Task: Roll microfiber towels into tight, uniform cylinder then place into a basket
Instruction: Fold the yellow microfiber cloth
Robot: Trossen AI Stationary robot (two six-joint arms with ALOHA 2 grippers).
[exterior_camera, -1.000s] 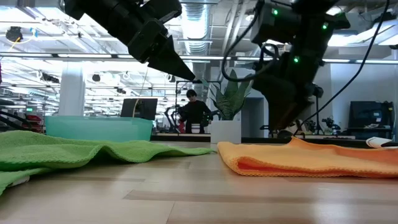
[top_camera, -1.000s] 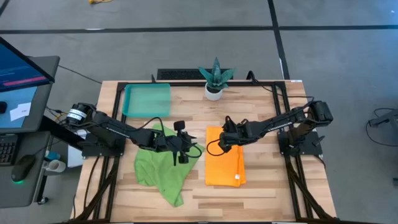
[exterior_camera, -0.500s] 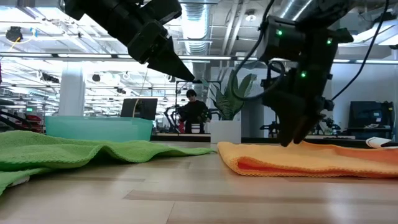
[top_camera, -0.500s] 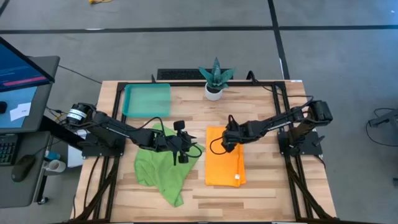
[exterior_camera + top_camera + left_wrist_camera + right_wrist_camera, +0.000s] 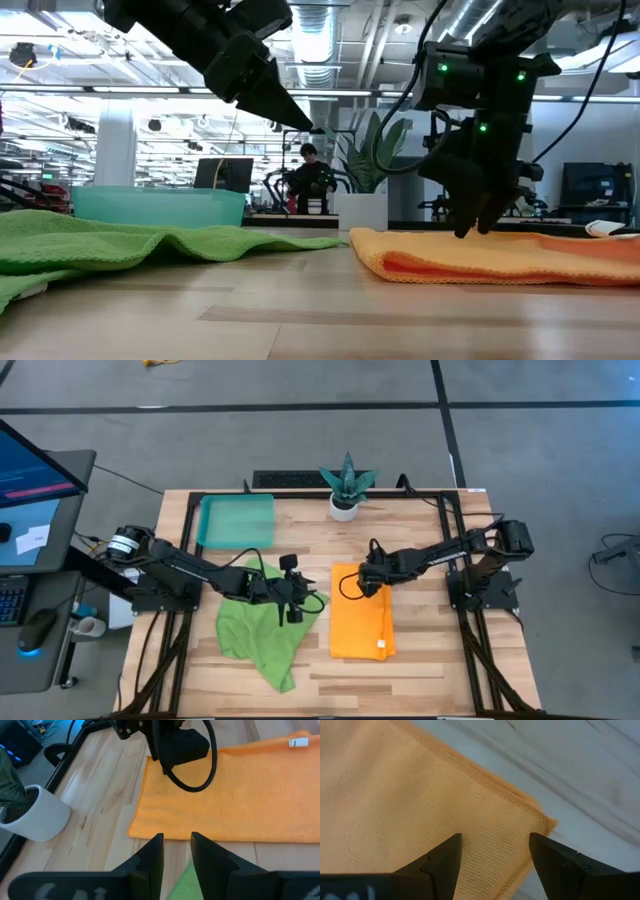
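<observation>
While parked above the crumpled lime-green microfiber towel [image 5: 262,632], left pincer [image 5: 293,603] grips nothing, fingers [image 5: 151,855] standing a narrow gap apart, clear of the cloth. Green towel spread loose over left half of the pale wooden tabletop [image 5: 430,660], one flap trailing toward the near edge. Right pincer [image 5: 366,582] down at the far edge of the flat, folded bright orange microfiber towel [image 5: 362,625], fingers [image 5: 445,857] spread wide, straddling the cloth just inside a far corner, nothing clamped. Low on the fabric in the low view; actual contact hard to call. Orange towel lying as a neat rectangle right of centre, small white tag [image 5: 381,644] near its near right corner. Just beside the green towel, a strip of bare wood between. Shallow translucent teal plastic basket [image 5: 236,521] at far left corner of tabletop, no towel in it. Small white pot with spiky green plant [image 5: 345,486] at far edge, centre.
</observation>
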